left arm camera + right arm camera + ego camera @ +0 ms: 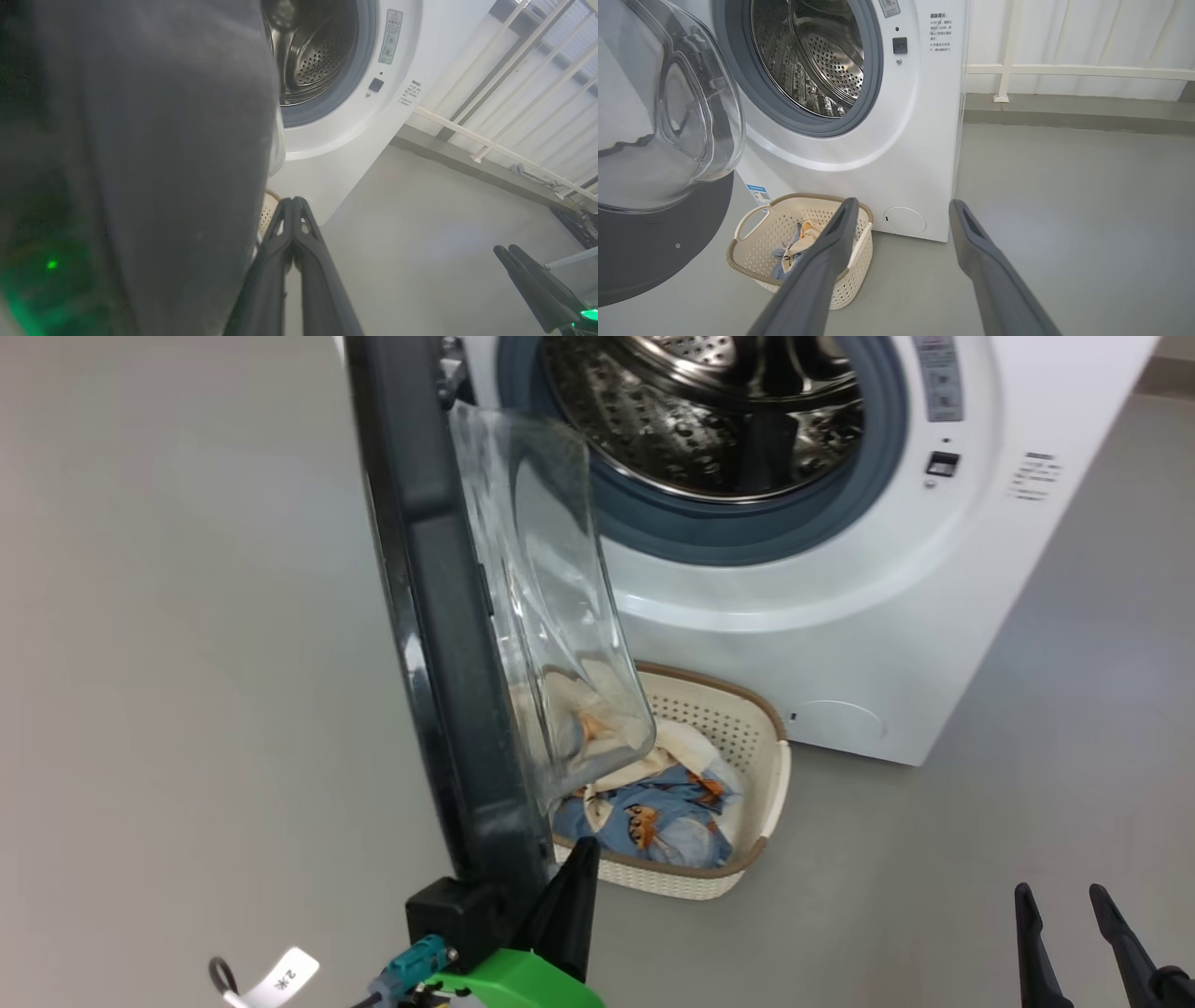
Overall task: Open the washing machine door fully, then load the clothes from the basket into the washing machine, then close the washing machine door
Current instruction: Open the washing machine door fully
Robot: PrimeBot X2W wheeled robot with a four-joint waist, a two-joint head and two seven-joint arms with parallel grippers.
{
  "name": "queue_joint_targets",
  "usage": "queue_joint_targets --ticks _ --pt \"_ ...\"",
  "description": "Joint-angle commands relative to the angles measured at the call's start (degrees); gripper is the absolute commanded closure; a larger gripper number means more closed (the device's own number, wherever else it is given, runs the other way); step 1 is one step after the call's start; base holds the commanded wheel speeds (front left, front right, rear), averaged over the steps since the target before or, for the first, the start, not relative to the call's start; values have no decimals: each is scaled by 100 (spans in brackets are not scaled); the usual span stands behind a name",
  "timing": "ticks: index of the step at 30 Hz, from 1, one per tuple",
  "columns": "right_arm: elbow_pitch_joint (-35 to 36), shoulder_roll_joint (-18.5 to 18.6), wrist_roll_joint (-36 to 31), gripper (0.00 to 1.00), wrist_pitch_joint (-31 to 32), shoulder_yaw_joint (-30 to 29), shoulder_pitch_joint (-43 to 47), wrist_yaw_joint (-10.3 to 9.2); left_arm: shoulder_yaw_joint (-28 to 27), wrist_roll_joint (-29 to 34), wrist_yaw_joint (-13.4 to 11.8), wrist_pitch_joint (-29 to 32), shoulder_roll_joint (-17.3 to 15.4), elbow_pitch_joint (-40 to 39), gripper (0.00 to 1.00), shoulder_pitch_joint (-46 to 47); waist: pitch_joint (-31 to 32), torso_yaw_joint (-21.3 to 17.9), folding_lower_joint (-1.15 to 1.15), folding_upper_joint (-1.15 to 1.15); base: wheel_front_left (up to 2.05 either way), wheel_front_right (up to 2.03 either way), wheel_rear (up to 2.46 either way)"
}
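The white washing machine (840, 616) stands with its steel drum bare. The washing machine door (439, 616) hangs open, edge-on to me, its glass bowl (551, 616) bulging right. Below it, against the machine's front, sits the cream basket (761, 737) holding light-blue printed and cream clothes (667, 817). My left gripper (584, 847) is shut with nothing in it, right beside the door's lower inner edge; the dark door (163, 140) looms left of the gripper (295, 200). My right gripper (903, 207) is open, low and away from the basket (859, 261) and clothes (794, 242).
Grey floor (1027, 756) lies open to the right of the machine. A white railing (1064, 70) on a low kerb runs behind and to the right. A white tag on a cable (280, 975) hangs by my left wrist.
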State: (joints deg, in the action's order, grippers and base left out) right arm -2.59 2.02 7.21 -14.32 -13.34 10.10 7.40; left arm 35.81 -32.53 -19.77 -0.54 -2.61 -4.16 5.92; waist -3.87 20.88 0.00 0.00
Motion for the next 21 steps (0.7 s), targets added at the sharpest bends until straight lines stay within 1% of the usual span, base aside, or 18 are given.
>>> queue_joint_targets --ticks 1,5,13,17,21 --pt "119 86 42 0 -68 149 -243 9 -314 56 -100 -70 -106 -114 100 271 -55 180 0 0 0 0 0" --pt "118 86 47 0 -68 141 -269 9 -358 70 -159 -93 -144 -138 100 243 -95 405 0 0 0 0 0" --pt "122 93 42 0 -68 162 -258 9 -634 215 -374 -292 -357 -46 100 221 -161 804 0 0 0 0 0" --pt "131 142 30 0 -68 199 -265 9 -811 233 -446 -471 -404 104 100 249 -209 914 0 0 0 0 0" --pt "149 217 35 0 -68 238 -257 9 -1155 39 -489 -739 -349 303 100 320 -297 956 0 0 0 0 0"
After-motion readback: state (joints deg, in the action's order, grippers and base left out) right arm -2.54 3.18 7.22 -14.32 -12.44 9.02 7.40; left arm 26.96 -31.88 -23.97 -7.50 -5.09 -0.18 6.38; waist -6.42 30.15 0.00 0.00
